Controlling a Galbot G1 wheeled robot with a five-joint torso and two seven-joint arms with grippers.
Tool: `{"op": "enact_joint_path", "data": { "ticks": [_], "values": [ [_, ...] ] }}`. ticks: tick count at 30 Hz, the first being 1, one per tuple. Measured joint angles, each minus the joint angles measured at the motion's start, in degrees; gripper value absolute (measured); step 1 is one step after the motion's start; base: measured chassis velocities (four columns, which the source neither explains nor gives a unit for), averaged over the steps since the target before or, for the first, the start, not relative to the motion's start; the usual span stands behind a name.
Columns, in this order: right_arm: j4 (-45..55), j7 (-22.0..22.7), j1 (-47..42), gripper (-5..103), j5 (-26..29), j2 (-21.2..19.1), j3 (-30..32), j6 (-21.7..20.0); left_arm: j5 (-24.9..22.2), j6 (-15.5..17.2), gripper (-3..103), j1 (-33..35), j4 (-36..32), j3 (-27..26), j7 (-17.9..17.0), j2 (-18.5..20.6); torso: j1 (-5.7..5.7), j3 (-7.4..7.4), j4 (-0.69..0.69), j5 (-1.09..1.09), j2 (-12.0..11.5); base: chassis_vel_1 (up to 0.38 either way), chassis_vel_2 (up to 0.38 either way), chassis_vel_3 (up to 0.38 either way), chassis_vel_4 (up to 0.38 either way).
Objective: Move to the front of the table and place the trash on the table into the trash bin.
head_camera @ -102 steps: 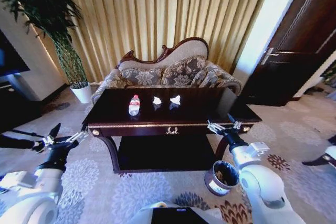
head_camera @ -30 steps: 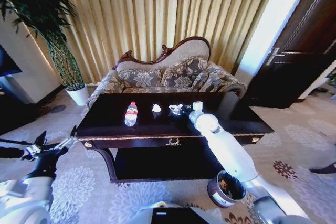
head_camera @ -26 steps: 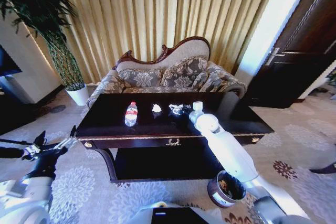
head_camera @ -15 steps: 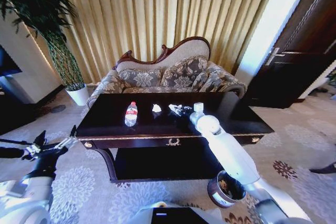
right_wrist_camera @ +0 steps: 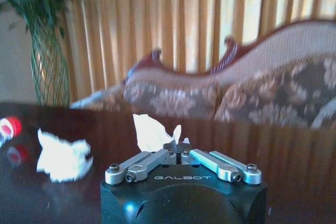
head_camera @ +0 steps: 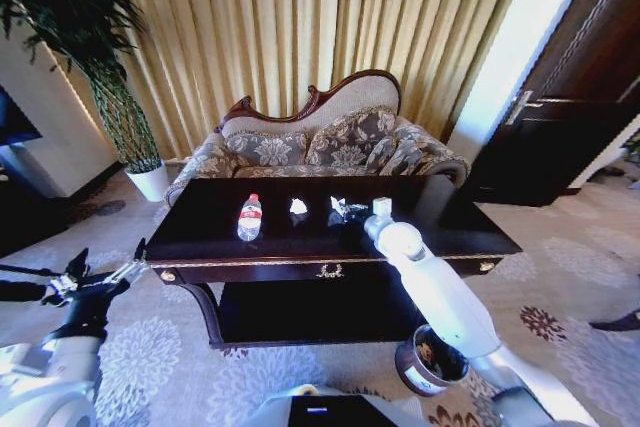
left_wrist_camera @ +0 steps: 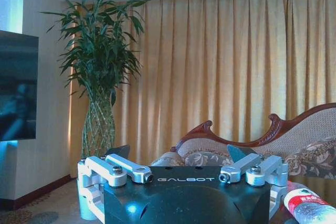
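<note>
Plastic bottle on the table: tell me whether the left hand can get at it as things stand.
Probably not without a move first. The left hand hangs open, beside the table, higher than its top and off the near left corner; the plastic bottle lies up on the top, nothing around it.

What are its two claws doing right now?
Left end effector: open, empty, beside the table.
Right end effector: shut on a crumpled white paper wad.

"galbot" reads on both gripper bodies — left gripper (left_wrist_camera: 178, 157) & right gripper (right_wrist_camera: 177, 146) — no other legible txt.
</note>
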Motion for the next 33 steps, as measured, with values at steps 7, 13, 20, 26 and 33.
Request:
{"op": "enact_joint_path", "data": {
  "ticks": [7, 13, 20, 26, 33],
  "values": [
    [4.3, 1.4, -3.9, 0, -2.4, 0.1, 3.8, 5.5, 0.0, 0.0, 100, -0.1, 0.0, 0.7, 0.0, 0.4, 0.00, 0.00, 0.00, 0.00, 0.0, 0.000, 0.000, 0.000, 0.000],
    [9.3, 1.8, -9.0, 0, -3.2, -0.8, 9.3, 6.1, 0.0, -0.2, 100, -0.3, 0.0, 1.1, -0.3, 1.3, 0.00, 0.00, -0.01, 0.00, 0.0, 0.000, 0.000, 0.000, 0.000],
    [14.1, 1.5, -18.4, 0, -3.6, -1.8, 18.2, 7.8, -0.1, -0.4, 100, -1.8, 0.0, 1.6, -0.5, 0.9, 0.00, 0.00, -0.01, 0.01, 0.0, 0.000, 0.000, 0.000, 0.000],
    [17.1, 1.5, -25.1, 0, -3.8, -1.6, 23.3, 10.5, -1.3, -0.4, 100, -2.4, 0.1, 2.0, -0.5, 1.5, 0.00, -0.01, -0.03, 0.00, 0.0, 0.000, 0.000, 0.000, 0.000],
    [20.8, 1.5, -30.6, 0, -5.2, 0.4, 25.8, 12.7, -1.5, -0.4, 100, -2.3, 0.6, 3.3, -0.1, 2.0, 0.00, 0.00, 0.00, 0.00, 0.0, 0.000, 0.000, 0.000, 0.000]
  ]
}}
